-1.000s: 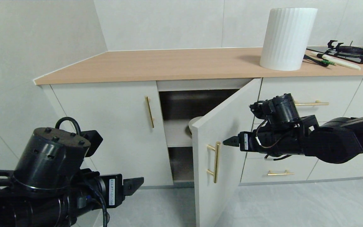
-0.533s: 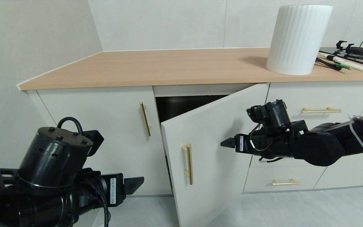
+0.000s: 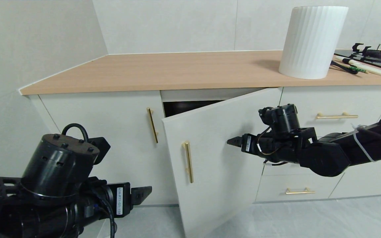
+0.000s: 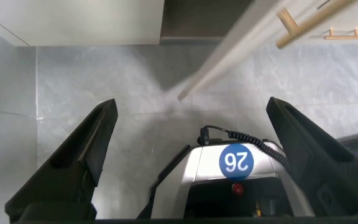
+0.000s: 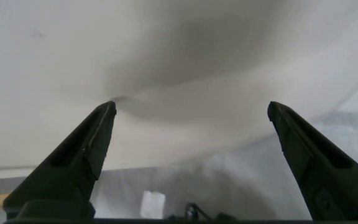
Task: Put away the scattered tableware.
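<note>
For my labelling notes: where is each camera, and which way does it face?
Head view: on the robot's head, facing forward and down at the wooden countertop and the white cabinet door, ajar; left arm and right arm show.
Left wrist view: on the left arm, toward the grey tiled floor and the door's lower edge, between its open jaws.
Right wrist view: on the right arm, facing the door's front between its open jaws.
Shared: all three see that door.

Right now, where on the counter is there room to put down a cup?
The wooden countertop is bare from its left end all the way to the white ribbed container. Past that it is crowded: long utensils lie right beside the container, with the stove burner behind them.
</note>
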